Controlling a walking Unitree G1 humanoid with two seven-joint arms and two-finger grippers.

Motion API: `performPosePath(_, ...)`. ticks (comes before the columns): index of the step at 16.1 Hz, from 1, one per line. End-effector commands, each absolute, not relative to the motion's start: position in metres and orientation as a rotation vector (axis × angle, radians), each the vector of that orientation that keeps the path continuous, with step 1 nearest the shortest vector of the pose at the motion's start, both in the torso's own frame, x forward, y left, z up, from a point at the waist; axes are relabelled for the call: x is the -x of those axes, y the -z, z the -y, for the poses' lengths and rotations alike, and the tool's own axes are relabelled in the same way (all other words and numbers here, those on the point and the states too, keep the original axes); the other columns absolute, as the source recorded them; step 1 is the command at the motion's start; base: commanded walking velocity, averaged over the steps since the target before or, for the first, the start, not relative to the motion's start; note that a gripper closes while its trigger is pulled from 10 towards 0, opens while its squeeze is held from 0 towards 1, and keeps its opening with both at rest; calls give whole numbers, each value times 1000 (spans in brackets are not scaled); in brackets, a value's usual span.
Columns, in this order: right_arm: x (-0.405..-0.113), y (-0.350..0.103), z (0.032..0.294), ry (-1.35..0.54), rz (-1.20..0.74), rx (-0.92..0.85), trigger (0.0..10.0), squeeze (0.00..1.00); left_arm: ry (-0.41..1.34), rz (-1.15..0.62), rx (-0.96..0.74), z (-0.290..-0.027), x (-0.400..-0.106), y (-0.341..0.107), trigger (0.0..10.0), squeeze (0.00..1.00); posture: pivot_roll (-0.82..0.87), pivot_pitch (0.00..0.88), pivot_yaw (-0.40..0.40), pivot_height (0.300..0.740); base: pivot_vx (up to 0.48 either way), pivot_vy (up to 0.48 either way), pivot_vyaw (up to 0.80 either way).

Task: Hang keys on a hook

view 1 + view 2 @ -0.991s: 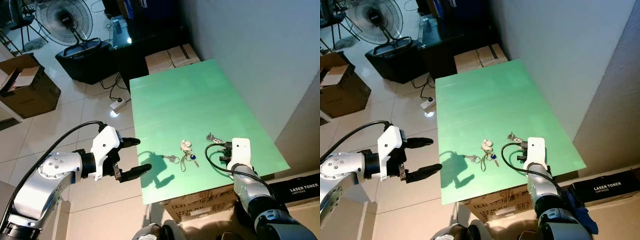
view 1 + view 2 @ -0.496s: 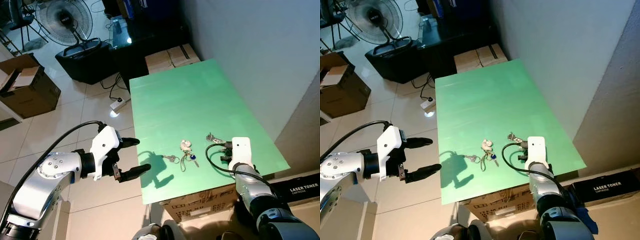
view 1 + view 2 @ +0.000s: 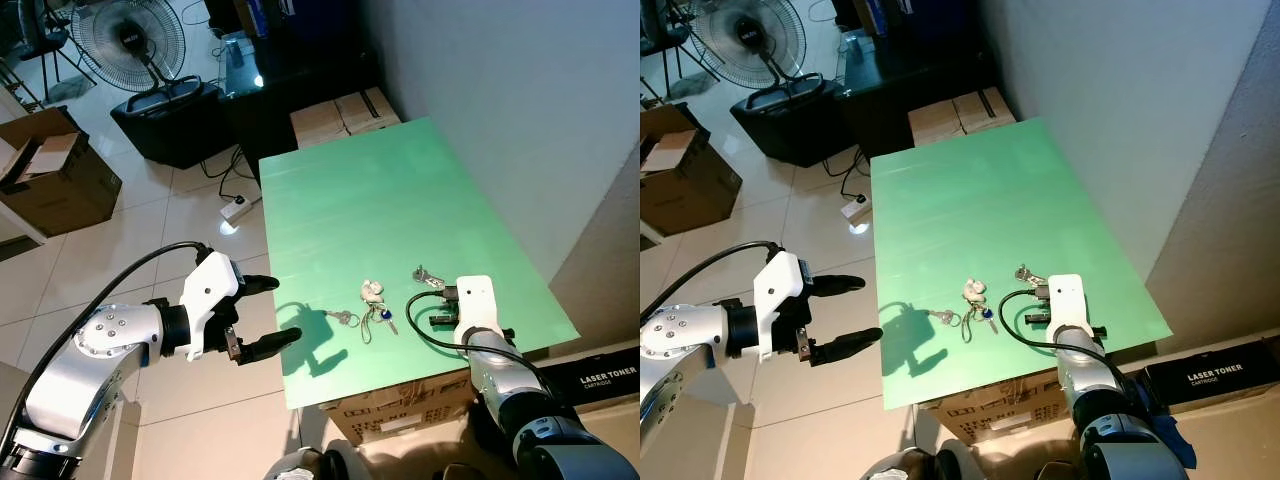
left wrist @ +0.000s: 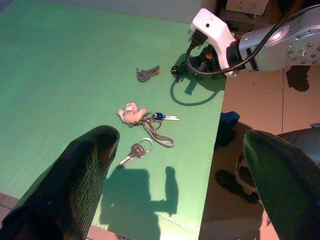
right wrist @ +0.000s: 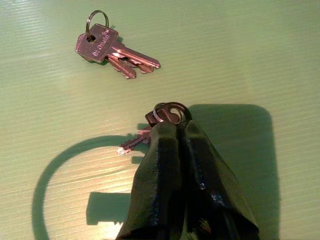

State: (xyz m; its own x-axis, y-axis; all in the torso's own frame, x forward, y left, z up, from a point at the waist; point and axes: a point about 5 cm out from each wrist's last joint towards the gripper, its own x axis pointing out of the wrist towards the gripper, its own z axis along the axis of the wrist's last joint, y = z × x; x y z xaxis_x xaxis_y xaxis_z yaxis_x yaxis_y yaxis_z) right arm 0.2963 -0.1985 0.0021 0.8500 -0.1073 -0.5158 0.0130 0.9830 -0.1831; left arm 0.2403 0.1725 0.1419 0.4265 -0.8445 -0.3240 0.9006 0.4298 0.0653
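Ridged green table point(image 5: 225, 60), right claw point(image 5: 172, 131) pinching ringed keys point(image 5: 162, 114)

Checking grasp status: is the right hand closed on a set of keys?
Yes: the right hand has its fingers pinched together on the keys at the ring, over the green table.

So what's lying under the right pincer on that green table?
A small key set on a ring pokes out from the right pincer's closed tips, resting on the green table. The pincer covers part of those keys.
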Motion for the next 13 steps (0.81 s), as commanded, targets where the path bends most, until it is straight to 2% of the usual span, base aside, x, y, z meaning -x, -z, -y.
performPosePath(1, -295, 1, 190, 27, -566, 174, 0, 0, 1092, -269, -272, -178, -241, -144, 10000, 0, 61, 90, 257, 740, 0, 0, 0)
performPosePath(6, -295, 2, 187, 18, -560, 173, 0, 0, 1097, -261, -277, -175, -240, -149, 10000, 0, 60, 87, 257, 740, 0, 0, 0)
performPosePath(10, -295, -8, 186, 87, -413, 235, 0, 0, 1093, -256, -285, -176, -240, -149, 10000, 0, 55, 73, 251, 740, 0, 0, 0)
performPosePath(13, -290, -5, 181, 92, -403, 235, 0, 0, 1091, -264, -285, -179, -241, -145, 10000, 0, 52, 64, 252, 740, 0, 0, 0)
